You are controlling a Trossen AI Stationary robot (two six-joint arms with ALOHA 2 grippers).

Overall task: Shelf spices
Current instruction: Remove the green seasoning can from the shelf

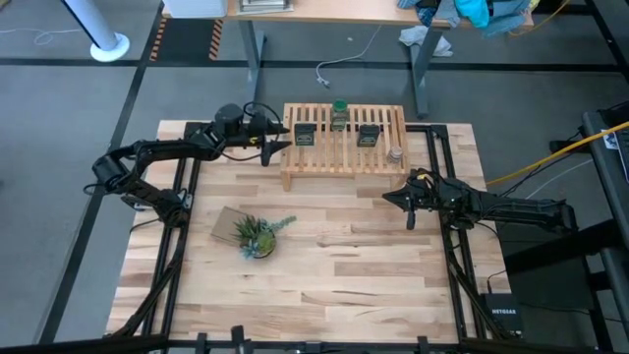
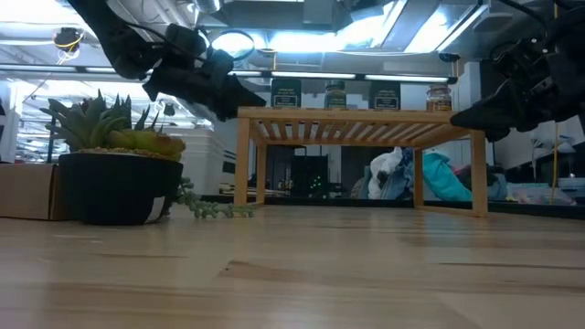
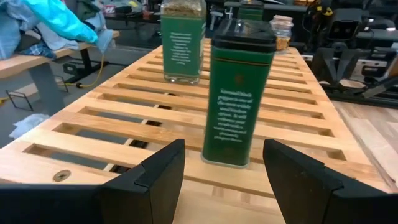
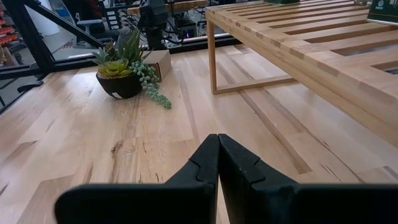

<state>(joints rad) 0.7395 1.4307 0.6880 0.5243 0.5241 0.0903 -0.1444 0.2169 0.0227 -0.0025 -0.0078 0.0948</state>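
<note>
The light-wood slatted shelf (image 1: 344, 162) stands at the table's far side, and all the spices stand upright on its slats. Spread across its top are a dark tin (image 1: 305, 133), a green-capped jar (image 1: 339, 115), a second dark tin (image 1: 369, 135) and, near the right end, a tiny pale jar (image 1: 396, 154). My left gripper (image 1: 271, 147) hovers open at the shelf's left end. In the left wrist view its fingers (image 3: 163, 168) stand just short of the nearest tin (image 3: 239, 93), not touching it. My right gripper (image 1: 395, 200) is shut and hovers over the table in front of the shelf's right end.
A potted spiky green plant (image 1: 257, 236) sits beside a small cardboard box on the table's left half, near the middle. The black frame rails (image 1: 447, 167) run along both sides of the butcher-block table. Bare tabletop (image 1: 344, 265) lies in front of the shelf.
</note>
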